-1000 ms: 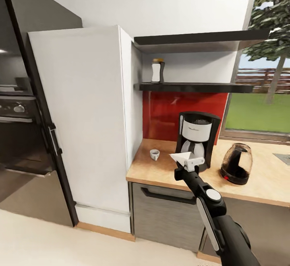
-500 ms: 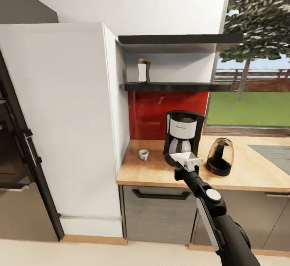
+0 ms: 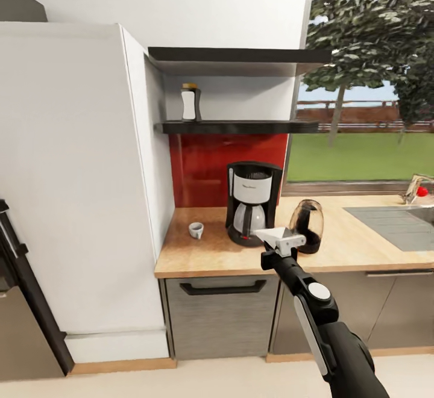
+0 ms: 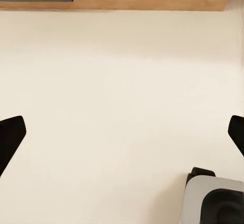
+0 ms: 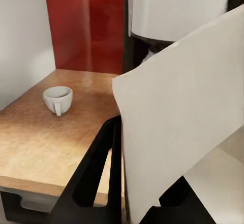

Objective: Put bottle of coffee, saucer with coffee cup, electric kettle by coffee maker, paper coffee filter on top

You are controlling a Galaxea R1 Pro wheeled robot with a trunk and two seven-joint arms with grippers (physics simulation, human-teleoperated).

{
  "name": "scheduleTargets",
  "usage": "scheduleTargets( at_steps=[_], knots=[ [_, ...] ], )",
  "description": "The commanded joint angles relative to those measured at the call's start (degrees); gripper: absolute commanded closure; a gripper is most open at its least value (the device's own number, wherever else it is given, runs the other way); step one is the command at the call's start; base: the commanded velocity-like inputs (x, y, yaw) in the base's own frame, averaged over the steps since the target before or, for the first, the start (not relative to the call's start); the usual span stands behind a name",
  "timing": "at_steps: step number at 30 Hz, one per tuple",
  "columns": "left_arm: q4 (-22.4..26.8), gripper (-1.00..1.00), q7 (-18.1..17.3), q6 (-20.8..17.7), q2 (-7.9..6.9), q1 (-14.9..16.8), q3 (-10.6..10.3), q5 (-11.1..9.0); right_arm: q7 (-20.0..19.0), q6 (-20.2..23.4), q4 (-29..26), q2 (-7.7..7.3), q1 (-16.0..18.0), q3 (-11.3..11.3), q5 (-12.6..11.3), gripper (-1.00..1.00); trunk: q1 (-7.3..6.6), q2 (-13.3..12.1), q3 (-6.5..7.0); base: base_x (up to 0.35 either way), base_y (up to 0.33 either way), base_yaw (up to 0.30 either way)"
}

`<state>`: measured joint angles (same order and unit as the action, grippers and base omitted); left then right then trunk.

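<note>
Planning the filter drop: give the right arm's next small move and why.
Probably raise the right gripper, since it holds the white paper coffee filter in front of the black-and-white coffee maker, level with the carafe and below the top where the filter belongs.

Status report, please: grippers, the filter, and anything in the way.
Right gripper shut on paper filter, held in front of the coffee maker. Left gripper open over bare floor. Kettle right of maker, cup left; nothing blocking its top.

The right arm held its pose, its end effector point(image 3: 278, 242) clamped on a white paper filter point(image 3: 271, 235). The left end effector point(image 4: 122, 132) hung with fingers spread wide.
</note>
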<state>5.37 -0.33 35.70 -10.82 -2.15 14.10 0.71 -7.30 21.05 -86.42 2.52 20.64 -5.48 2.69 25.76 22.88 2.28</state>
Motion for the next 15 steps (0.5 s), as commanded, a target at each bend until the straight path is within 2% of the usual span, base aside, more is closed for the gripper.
scheduleTargets(
  at_steps=[1,9,15],
  knots=[
    [0.08,-1.0,-0.03,0.07,0.01,-0.05,0.14,0.08,0.03,0.3,-0.06,0.03,0.01,0.03,0.21,1.0,0.02,0.03,-0.08,0.0,0.0,-0.192],
    [0.08,-1.0,-0.07,0.07,0.01,-0.05,0.14,0.03,0.03,0.36,-0.06,0.03,-0.01,0.03,0.21,1.0,0.02,0.03,-0.43,0.0,0.009,-0.233],
    [0.08,-1.0,-0.36,0.14,0.01,-0.05,0.14,0.0,0.08,0.36,-0.06,0.03,0.01,0.03,0.21,1.0,0.02,0.03,-0.47,0.0,0.228,-0.036]
  ],
)
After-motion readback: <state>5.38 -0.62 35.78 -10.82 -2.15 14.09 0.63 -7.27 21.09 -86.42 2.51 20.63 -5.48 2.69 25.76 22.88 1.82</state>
